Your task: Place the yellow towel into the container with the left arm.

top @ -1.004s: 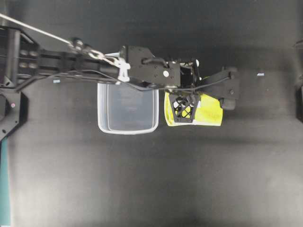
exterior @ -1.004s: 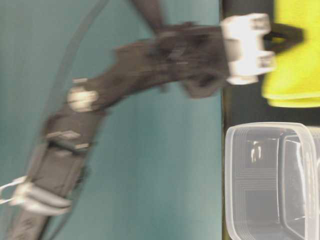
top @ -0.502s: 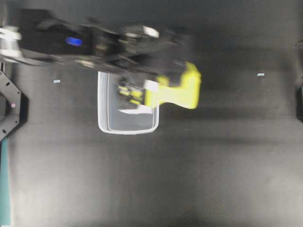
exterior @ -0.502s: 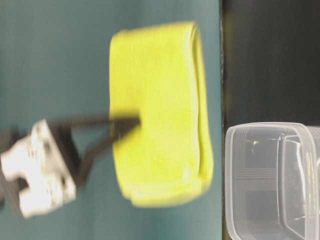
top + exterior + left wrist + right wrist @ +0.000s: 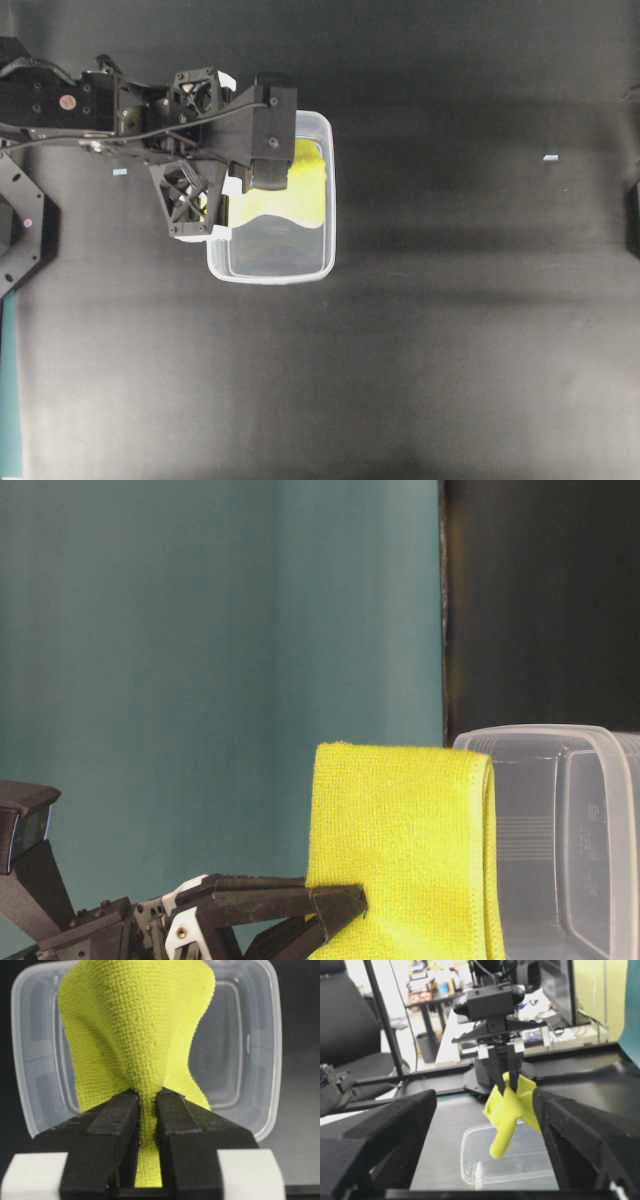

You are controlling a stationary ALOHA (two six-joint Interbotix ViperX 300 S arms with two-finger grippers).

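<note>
Left gripper pinches the yellow towel above the container; the right wrist view shows it hanging clear.

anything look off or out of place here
Nothing stands out. The bright yellow microfibre towel hangs bunched from the left gripper, whose black fingers pinch it above the clear plastic rectangular tub. The tub sits upright on the black table, with nothing spilled or damaged.

The towel is bright bumpy yellow, the tub see-through, the hand black and white, the surface black.
</note>
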